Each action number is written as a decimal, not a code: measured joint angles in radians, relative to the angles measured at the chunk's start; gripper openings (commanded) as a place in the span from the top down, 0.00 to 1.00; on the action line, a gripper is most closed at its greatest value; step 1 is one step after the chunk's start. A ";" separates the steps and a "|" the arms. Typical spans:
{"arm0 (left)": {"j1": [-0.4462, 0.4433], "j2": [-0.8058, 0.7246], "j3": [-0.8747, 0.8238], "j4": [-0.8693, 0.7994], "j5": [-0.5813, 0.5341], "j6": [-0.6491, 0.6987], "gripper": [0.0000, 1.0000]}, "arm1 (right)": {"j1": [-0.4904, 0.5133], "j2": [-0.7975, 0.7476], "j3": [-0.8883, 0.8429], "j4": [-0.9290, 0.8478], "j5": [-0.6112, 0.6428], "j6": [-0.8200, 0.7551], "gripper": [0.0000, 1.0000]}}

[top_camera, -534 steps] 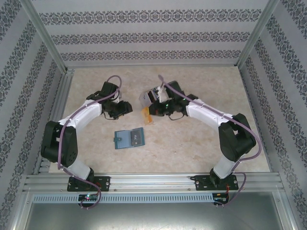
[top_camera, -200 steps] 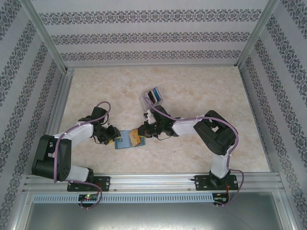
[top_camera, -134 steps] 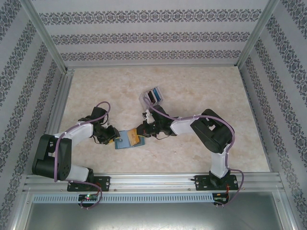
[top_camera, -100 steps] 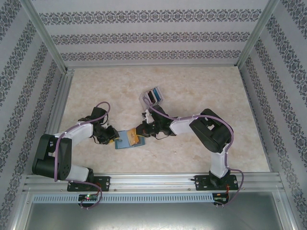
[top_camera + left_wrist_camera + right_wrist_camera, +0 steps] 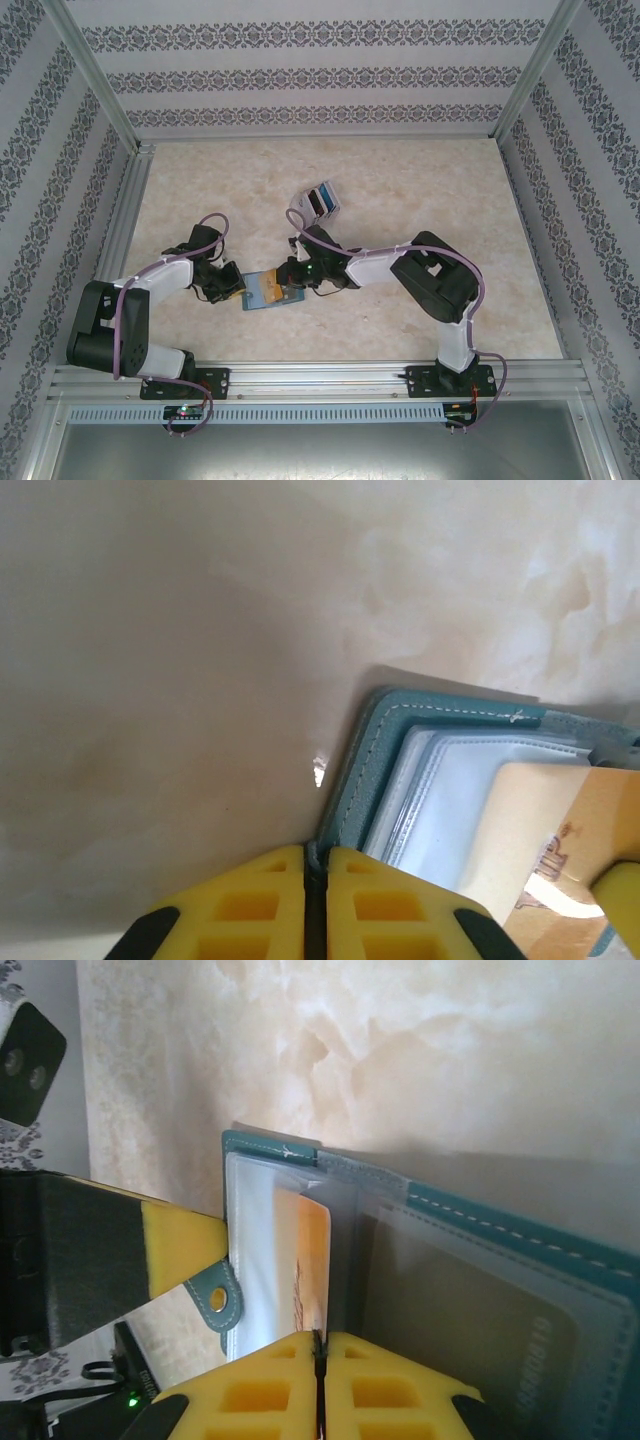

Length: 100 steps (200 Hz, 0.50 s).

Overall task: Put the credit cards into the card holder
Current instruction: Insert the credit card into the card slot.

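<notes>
Marbled tabletop [image 5: 400,180] between patterned walls: from above I see the open teal wallet [image 5: 262,291] lying near the front edge. The left gripper [image 5: 232,284] is at its left side and the right gripper [image 5: 291,277] at its right. A clear box [image 5: 332,208] holding more cards [image 5: 318,198] stands well behind.

On the left wrist camera, my left gripper [image 5: 316,865] has its yellow pads almost together, pinching what looks like the wallet's [image 5: 365,760] rim. A tan card [image 5: 535,840] lies over the inner sleeves.

On the right wrist camera, the right gripper [image 5: 318,1350] is pinched narrow on that tan card's [image 5: 313,1260] edge, over the wallet's [image 5: 480,1220] clear sleeves.
</notes>
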 measured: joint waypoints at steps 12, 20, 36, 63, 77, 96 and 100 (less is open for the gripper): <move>0.000 0.000 -0.002 0.008 0.005 -0.001 0.95 | 0.009 0.002 0.007 -0.007 0.021 -0.006 0.91; -0.001 0.000 -0.003 0.014 0.008 -0.003 0.96 | 0.015 0.002 0.010 -0.016 0.036 -0.010 0.91; -0.001 0.000 -0.004 0.016 0.010 -0.004 0.97 | 0.026 0.003 0.026 -0.043 0.064 -0.020 0.91; -0.007 0.000 -0.007 0.027 0.011 -0.018 1.00 | 0.044 0.011 0.065 -0.090 0.100 -0.040 0.91; -0.012 0.000 -0.008 0.032 0.010 -0.023 1.00 | 0.053 0.014 0.080 -0.113 0.121 -0.048 0.91; -0.012 -0.002 -0.010 0.034 0.010 -0.030 1.00 | 0.061 0.032 0.110 -0.140 0.127 -0.060 0.90; -0.012 -0.003 -0.011 0.037 0.010 -0.033 1.00 | 0.063 0.038 0.117 -0.146 0.129 -0.063 0.89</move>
